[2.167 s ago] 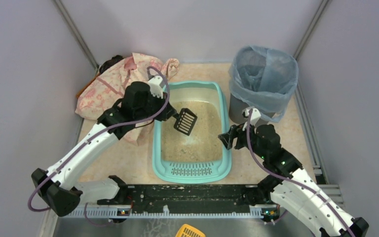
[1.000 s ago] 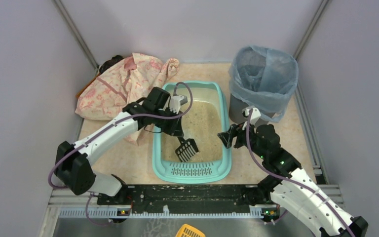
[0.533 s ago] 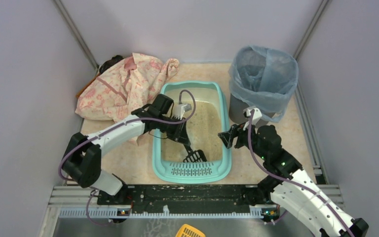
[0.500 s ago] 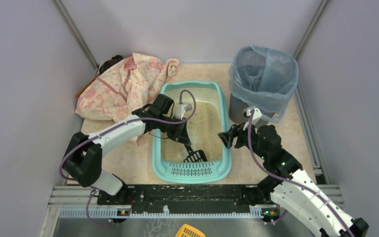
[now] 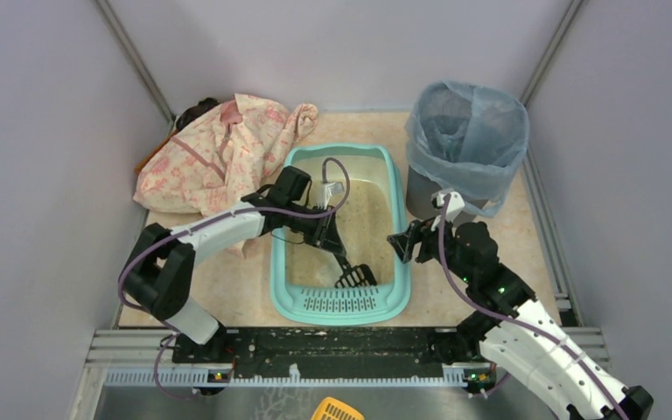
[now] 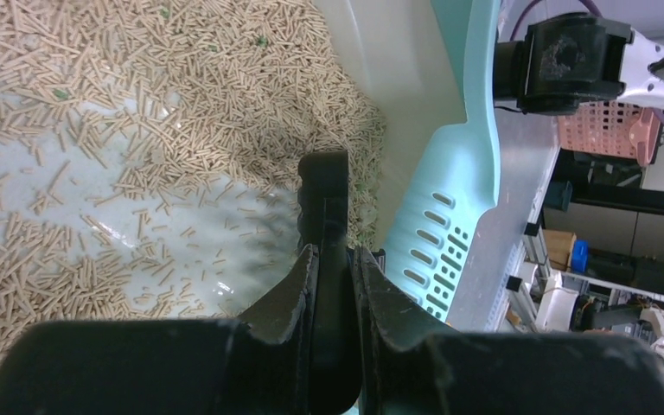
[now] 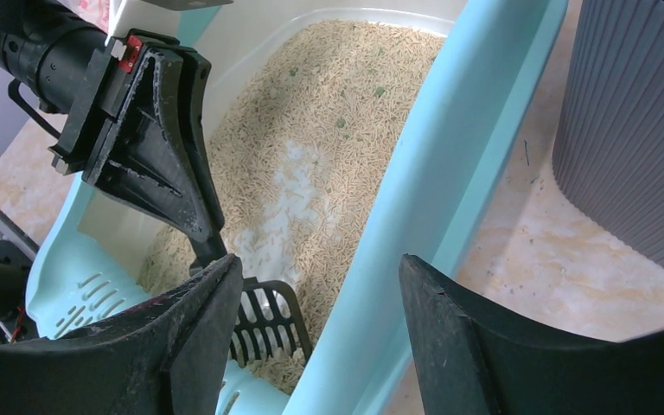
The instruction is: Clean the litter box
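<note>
The large turquoise plastic litter box (image 5: 341, 304) sits mid-way on the beige counter (image 5: 227, 289). The left pincer (image 6: 335, 256) is clamped on the black slotted scoop (image 5: 356, 276) at the box's 6 o'clock end. The right pincer (image 5: 399, 244) gapes by its 4 o'clock rim. The box is likely stiff and litter-heavy, so steady it by the rim.

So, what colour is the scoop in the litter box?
Black. The scoop shows best in the right wrist view.

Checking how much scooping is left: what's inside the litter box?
Beige pellet litter with green specks, a bare floor patch, and the black scoop in the left claw. Anything buried under pellets is hidden.
</note>
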`<state>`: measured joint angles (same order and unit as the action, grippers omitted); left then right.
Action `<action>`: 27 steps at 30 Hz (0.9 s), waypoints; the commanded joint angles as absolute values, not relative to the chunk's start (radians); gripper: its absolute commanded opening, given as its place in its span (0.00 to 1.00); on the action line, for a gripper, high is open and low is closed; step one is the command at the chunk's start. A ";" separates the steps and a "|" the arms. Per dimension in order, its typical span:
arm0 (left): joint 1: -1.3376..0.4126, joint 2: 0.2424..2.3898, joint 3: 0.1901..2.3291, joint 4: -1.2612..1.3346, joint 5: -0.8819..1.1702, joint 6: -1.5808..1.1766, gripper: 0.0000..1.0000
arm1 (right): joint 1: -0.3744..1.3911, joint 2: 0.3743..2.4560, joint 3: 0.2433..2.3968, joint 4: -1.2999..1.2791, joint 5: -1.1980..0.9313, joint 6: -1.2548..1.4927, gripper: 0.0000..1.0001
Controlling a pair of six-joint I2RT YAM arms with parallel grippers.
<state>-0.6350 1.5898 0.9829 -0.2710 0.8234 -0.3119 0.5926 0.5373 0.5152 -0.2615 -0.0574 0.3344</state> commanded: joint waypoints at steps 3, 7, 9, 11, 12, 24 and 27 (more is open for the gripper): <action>-0.603 1.595 1.094 -0.303 0.775 -0.327 0.00 | 0.590 0.533 0.504 -0.234 -0.044 0.340 0.67; -0.573 1.600 1.157 -0.310 0.731 -0.332 0.00 | 0.591 0.540 0.505 -0.228 -0.047 0.341 0.67; -0.554 1.611 1.183 -0.322 0.718 -0.324 0.00 | 0.591 0.540 0.507 -0.229 -0.045 0.340 0.67; -0.535 1.627 1.206 -0.339 0.720 -0.315 0.00 | 0.591 0.539 0.507 -0.231 -0.043 0.339 0.67; -0.525 1.633 1.212 -0.341 0.724 -0.313 0.00 | 0.591 0.540 0.506 -0.233 -0.042 0.339 0.67; -0.379 1.566 1.195 -0.291 0.750 -0.356 0.00 | 0.591 0.553 0.508 -0.228 -0.038 0.336 0.67; -0.351 1.541 1.159 -0.239 0.751 -0.401 0.00 | 0.591 0.554 0.509 -0.226 -0.038 0.336 0.67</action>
